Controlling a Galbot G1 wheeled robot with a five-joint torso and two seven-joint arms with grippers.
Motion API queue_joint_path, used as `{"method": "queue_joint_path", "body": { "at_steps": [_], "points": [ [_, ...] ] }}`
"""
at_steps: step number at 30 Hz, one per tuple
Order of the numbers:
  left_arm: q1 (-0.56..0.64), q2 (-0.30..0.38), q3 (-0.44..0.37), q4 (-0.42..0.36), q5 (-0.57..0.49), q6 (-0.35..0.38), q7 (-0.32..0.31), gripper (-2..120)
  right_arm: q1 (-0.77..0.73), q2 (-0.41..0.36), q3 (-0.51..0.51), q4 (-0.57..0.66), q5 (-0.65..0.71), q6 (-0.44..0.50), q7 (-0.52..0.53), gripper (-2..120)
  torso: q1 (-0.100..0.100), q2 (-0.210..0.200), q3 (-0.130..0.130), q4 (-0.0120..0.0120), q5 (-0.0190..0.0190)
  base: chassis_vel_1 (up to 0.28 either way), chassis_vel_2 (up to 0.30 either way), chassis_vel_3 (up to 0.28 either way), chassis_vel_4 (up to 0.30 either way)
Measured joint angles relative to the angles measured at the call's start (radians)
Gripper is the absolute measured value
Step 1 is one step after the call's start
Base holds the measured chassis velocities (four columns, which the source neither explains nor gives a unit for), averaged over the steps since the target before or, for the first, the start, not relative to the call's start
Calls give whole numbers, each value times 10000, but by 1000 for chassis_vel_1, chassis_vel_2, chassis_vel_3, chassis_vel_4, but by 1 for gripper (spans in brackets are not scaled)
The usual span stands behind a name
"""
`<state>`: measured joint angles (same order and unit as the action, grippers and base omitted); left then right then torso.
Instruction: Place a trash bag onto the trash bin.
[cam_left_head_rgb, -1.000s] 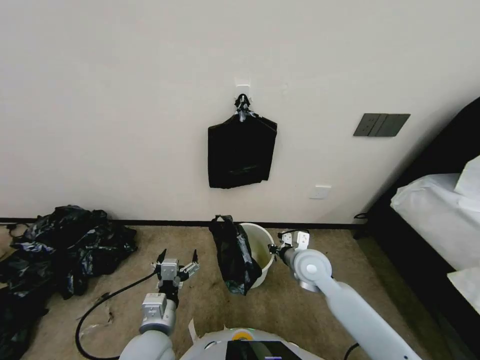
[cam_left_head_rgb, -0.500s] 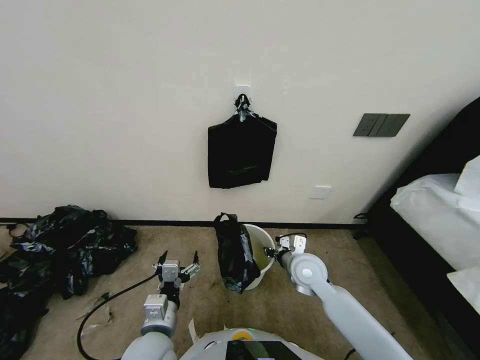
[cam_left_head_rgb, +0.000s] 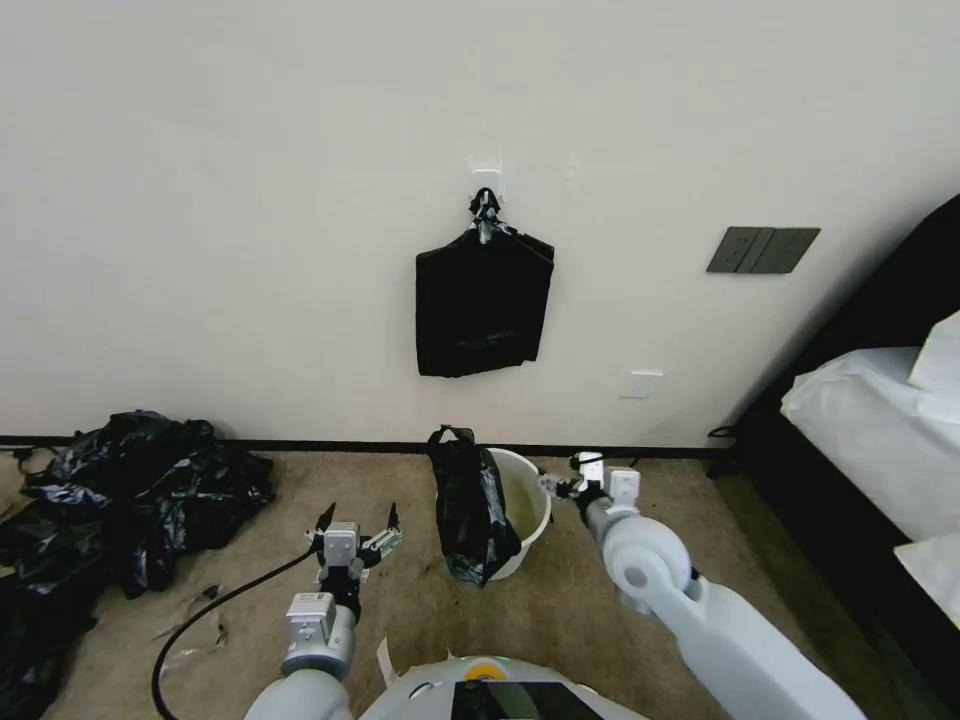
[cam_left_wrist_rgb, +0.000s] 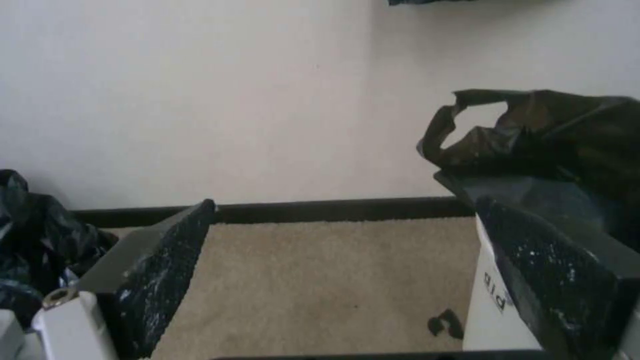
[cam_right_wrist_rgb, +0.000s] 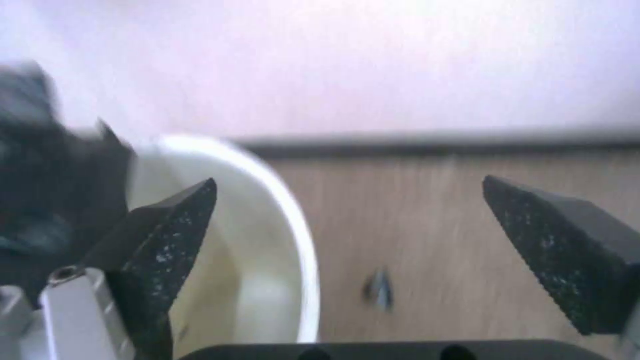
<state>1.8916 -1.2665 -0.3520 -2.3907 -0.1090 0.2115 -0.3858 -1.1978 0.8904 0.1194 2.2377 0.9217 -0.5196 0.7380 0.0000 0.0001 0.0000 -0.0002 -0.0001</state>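
A heap of bags (cam_left_head_rgb: 120, 490) lies by the wall on the left. The left end effector (cam_left_head_rgb: 356, 531) hovers spread over open carpet (cam_left_head_rgb: 400, 600), apart from the bag (cam_left_head_rgb: 468, 505), which drapes the bin's (cam_left_head_rgb: 525, 500) left rim. The right end effector (cam_left_head_rgb: 590, 480), spread, has risen and still hangs over the bin's right rim.

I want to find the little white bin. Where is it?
In the head view, the trash bin stands on the carpet by the wall, between both grippers, with the trash bag draped over its left rim.
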Motion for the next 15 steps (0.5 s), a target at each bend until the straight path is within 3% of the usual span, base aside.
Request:
{"method": "queue_joint_path", "body": {
  "at_steps": [3, 6, 10, 15],
  "points": [
    [-65, -23, 48, 120, 0, -1, 0, 100, -279, -316, 56, 680, -842, 320, -940, 100, 0, 0, 0, 0, 2, 0, 0, 0, 0],
    [-125, -23, 81, 180, -12, 0, -1, 100, -333, -498, -54, 1091, -807, 336, -1500, 100, 0, 0, 1, 1, 0, 0, 0, 0, 0],
    [-350, 6, 187, 289, -48, 35, -2, 100, 122, -590, -911, 1467, 306, -237, -2179, 100, 0, 0, 1, 3, -1, 0, 0, 0, 0],
    [-487, 98, 266, 397, -74, 59, 15, 100, 910, -209, -1560, 854, 1652, -810, -2067, 96, 0, -1, 1, 4, 2, 0, 0, 0, 0]
  ]
}}
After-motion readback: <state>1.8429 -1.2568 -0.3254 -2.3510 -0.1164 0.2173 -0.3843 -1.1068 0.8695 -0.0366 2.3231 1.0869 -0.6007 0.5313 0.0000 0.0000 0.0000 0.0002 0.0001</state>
